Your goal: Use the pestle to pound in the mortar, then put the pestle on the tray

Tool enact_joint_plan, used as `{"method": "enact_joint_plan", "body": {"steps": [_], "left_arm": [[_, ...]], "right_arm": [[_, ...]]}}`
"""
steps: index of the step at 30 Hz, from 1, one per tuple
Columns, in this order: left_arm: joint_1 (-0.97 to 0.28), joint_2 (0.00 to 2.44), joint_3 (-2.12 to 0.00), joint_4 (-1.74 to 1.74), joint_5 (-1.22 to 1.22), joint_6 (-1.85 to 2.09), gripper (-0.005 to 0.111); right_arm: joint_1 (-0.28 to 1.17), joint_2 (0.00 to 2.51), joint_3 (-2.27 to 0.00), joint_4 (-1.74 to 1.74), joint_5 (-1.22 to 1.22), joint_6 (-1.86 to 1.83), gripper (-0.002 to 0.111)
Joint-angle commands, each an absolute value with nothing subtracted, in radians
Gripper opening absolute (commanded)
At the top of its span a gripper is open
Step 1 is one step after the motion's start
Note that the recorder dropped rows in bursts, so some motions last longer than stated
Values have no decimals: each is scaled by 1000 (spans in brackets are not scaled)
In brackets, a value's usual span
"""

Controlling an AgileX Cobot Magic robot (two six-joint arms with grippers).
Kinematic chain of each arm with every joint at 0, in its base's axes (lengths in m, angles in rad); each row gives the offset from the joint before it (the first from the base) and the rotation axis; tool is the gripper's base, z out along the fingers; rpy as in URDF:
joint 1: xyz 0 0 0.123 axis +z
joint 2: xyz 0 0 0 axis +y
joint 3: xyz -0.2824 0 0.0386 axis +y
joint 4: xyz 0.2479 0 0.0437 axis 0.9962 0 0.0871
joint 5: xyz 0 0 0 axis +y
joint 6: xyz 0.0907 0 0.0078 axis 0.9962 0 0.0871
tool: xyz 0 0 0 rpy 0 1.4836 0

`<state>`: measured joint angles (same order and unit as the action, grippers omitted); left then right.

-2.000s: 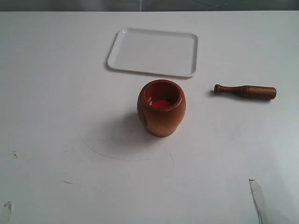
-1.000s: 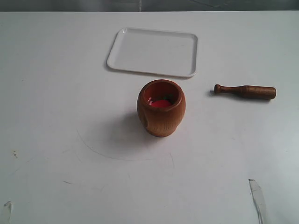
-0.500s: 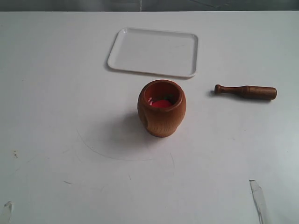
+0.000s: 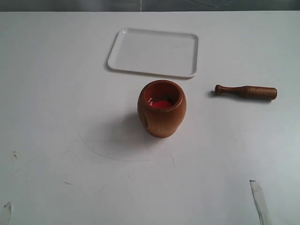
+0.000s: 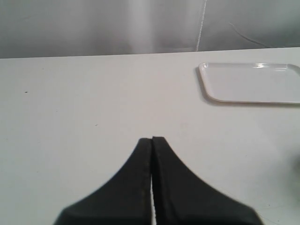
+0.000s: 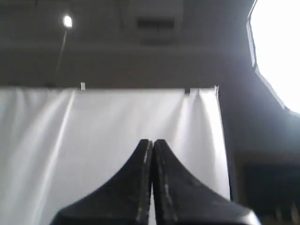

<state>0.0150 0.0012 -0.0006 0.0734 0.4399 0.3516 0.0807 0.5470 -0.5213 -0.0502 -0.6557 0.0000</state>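
The orange-brown wooden mortar (image 4: 161, 108) stands upright mid-table, its red inside showing. To its right the dark-brown pestle (image 4: 246, 92) lies flat on the table, knob end toward the mortar. Behind the mortar lies the white tray (image 4: 153, 52), with nothing on it; most of the tray (image 5: 251, 83) also shows in the left wrist view. My left gripper (image 5: 152, 139) is shut with nothing in it, low over bare table. My right gripper (image 6: 152, 141) is shut too and faces a white curtain, away from the table. Neither gripper shows in the exterior view.
The white table (image 4: 70, 93) carries faint curved scuff marks (image 4: 108, 154) in front of the mortar. A pale strip (image 4: 258, 199) shows at the front right edge and a small one (image 4: 5, 210) at the front left corner.
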Motion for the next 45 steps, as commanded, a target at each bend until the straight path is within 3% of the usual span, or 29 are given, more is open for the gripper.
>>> {"method": "enact_joint_plan", "body": {"steps": [1,6,12,20,27,29,45], "left_arm": [[7,0,0,66,437,343,0],[7,0,0,66,437,343,0],[7,0,0,66,437,343,0],[7,0,0,66,437,343,0],[7,0,0,66,437,343,0],[7,0,0,66,437,343,0],[7,0,0,66,437,343,0]], "right_arm": [[104,846,-859,-296,49,-22,0],[187,1141,-1151,-277,771,-398,0],[310,1382,-1221,127,1184,-886,0],[483,1569,-1135,41,1010,-937,2],[488,1705,-1124,0,797,-935,41],[488,1745,-1124,-19,785,-933,47],[434,1871,-1124,-200,631,-881,47]]}}
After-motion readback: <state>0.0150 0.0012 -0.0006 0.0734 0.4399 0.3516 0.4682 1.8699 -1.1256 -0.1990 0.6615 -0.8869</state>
